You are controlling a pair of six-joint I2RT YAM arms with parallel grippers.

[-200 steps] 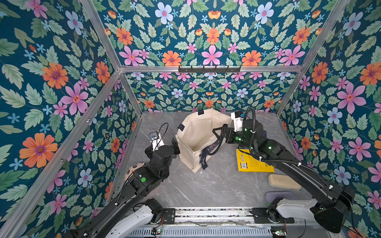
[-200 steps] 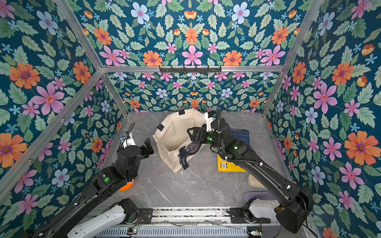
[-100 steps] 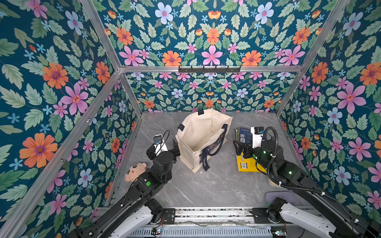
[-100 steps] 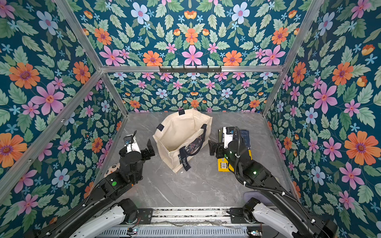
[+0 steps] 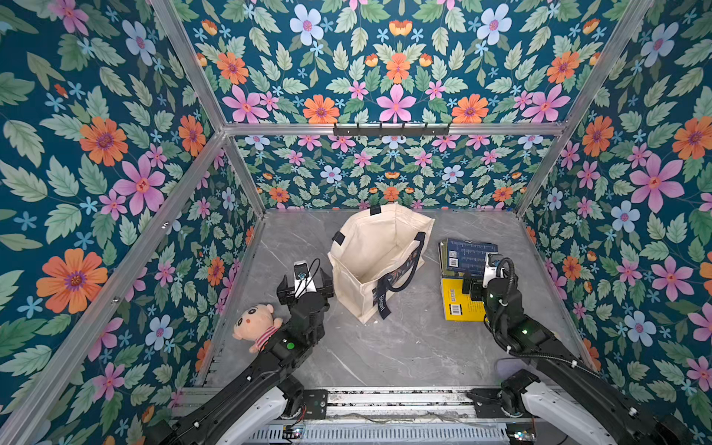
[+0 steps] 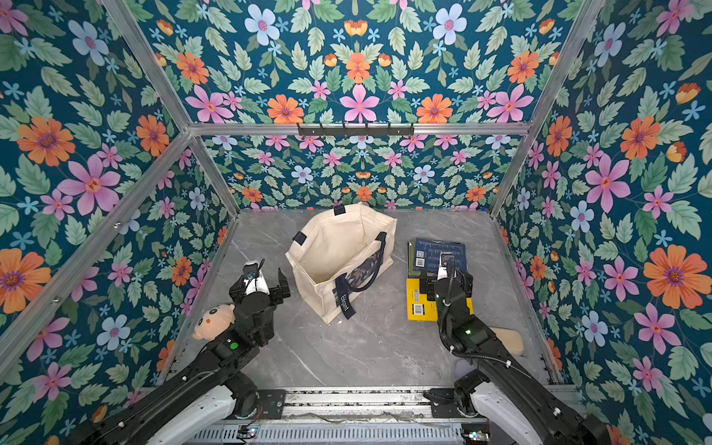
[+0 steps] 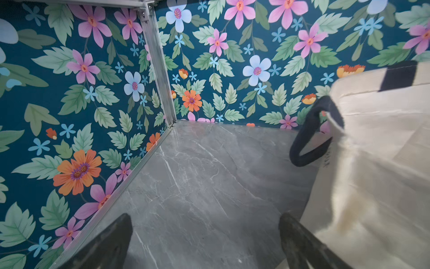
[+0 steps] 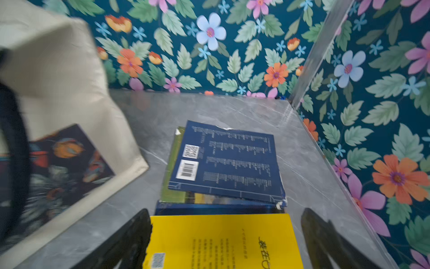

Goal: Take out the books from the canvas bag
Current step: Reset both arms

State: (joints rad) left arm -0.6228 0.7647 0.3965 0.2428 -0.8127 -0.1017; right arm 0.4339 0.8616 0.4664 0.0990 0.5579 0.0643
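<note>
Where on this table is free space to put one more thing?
Widest bare patch: front middle, in front of the canvas bag, between plush doll and yellow book. Also bare: the back left corner beside the bag. Crowded: the right side, with stacked books.

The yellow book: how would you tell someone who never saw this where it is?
Start at the cream canvas bag standing open on the grey tabletop. On the robot's right of it lie several books. The yellow book is the one nearest the robot, the only yellow cover beside dark blue ones.
</note>
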